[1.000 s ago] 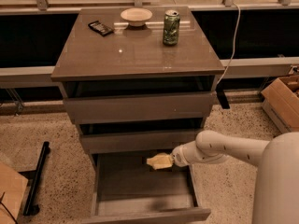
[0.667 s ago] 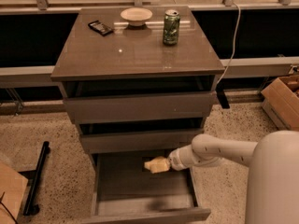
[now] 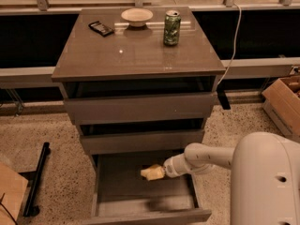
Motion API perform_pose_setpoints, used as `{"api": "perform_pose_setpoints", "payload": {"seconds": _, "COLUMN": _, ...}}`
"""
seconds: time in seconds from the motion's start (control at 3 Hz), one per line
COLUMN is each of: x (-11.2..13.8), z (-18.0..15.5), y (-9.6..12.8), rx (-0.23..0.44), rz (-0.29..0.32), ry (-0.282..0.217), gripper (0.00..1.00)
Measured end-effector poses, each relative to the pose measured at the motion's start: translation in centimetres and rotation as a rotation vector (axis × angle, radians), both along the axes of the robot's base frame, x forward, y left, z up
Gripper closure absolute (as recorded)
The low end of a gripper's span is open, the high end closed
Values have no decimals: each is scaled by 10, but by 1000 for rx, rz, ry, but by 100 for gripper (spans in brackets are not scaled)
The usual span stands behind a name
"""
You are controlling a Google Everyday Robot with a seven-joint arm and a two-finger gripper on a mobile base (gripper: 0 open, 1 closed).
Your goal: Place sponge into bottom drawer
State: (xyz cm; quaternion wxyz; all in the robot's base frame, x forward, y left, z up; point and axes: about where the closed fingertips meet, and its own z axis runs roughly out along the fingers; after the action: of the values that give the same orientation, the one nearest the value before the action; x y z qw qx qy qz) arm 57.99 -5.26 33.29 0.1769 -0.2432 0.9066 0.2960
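One sponge (image 3: pixel 151 173), pale yellow, hangs over the middle of the open bottom drawer (image 3: pixel 140 206), below the table's near edge and apart from the drawer's grey base. The gripper (image 3: pixel 161 171) reaches in from the right and appears clamped on the sponge's right end. Its cream fingers blend with the foam, so how far they are closed cannot be read exactly.

Several things could go wrong from here. Soft foam squeezed between the fingers may cling to one pad when they part and ride back out with the claw. Let go from this height, the springy block could bounce toward the drawer's right wall, where the arm (image 3: pixel 206 156) crosses. The wrist sits just out from the front of the middle drawer (image 3: pixel 140 142), so lifting straight up would likely clear that front. Pulling out sideways could catch the drawer wall and shift the tray.

By count there are three drawers, with only the lowest pulled out. The top drawer (image 3: pixel 140 108) and the middle one sit nearly closed. On the tabletop (image 3: pixel 136 55) stand one bowl (image 3: pixel 137 16) at the middle of the far edge, one green can (image 3: pixel 172 28) toward the far right corner, and one flat black object (image 3: pixel 101 28) toward the far left corner. One cardboard box (image 3: pixel 283 102) rests on the floor, well beyond the right edge.
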Motion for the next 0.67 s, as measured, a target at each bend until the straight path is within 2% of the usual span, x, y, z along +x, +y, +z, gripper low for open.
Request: {"api": "perform_pose_setpoints", "payload": {"seconds": 0.67, "x": -6, "z": -62, "y": 8, "rx": -28, "rz": -36, "ry": 67, "gripper": 100}}
